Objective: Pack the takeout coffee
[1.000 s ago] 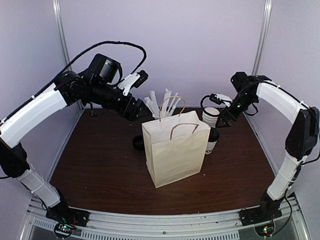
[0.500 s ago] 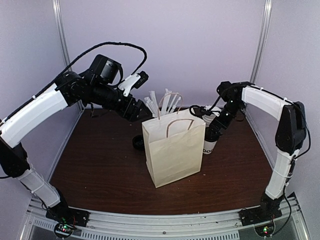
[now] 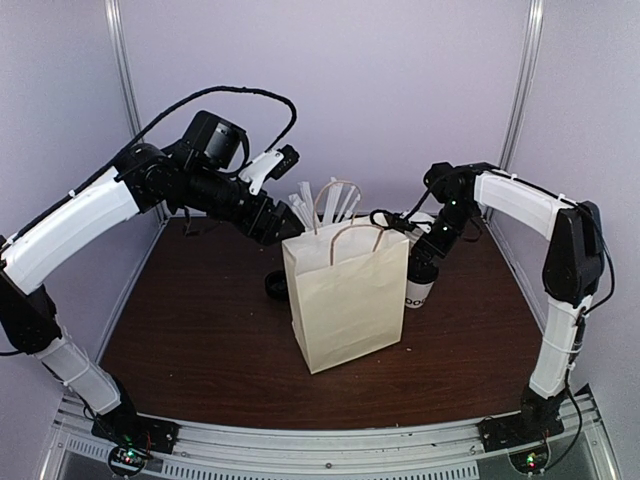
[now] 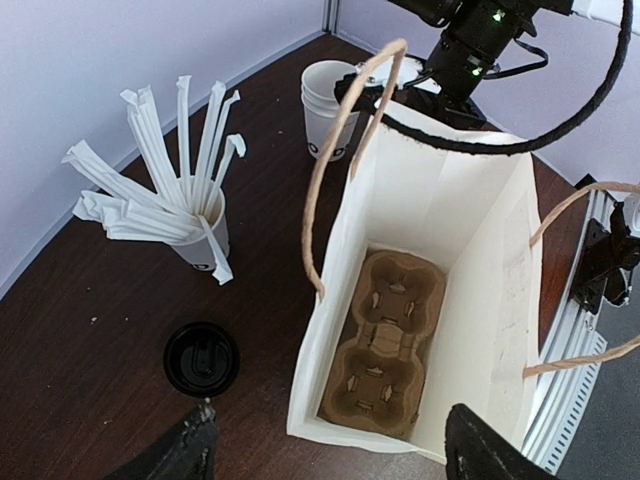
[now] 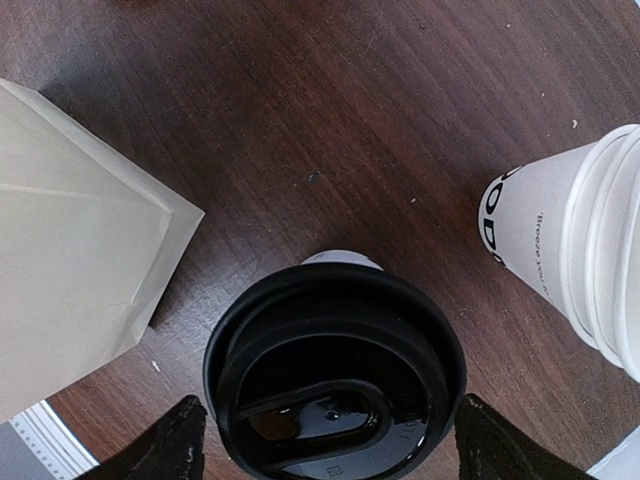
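The takeout coffee [image 3: 421, 288], a white cup with dark lettering and a black lid [image 5: 335, 375], stands on the table just right of the white paper bag [image 3: 345, 300]. My right gripper [image 3: 424, 255] hangs straight above it, open, one finger on each side of the lid [image 5: 335, 445], with no contact showing. The bag stands open, with a brown cardboard cup carrier [image 4: 385, 345] on its bottom. My left gripper [image 4: 335, 450] is open and empty above the bag's left rim; it also shows in the top view [image 3: 285, 225].
A white cup full of straws [image 4: 195, 235] stands behind the bag. A stack of lidless white cups [image 5: 590, 260] stands close beside the coffee. A loose black lid [image 4: 200, 358] lies left of the bag. Purple walls close in the table's sides and back.
My right gripper has moved left and down from near the cup stack to over the lidded cup. The left arm has barely moved.
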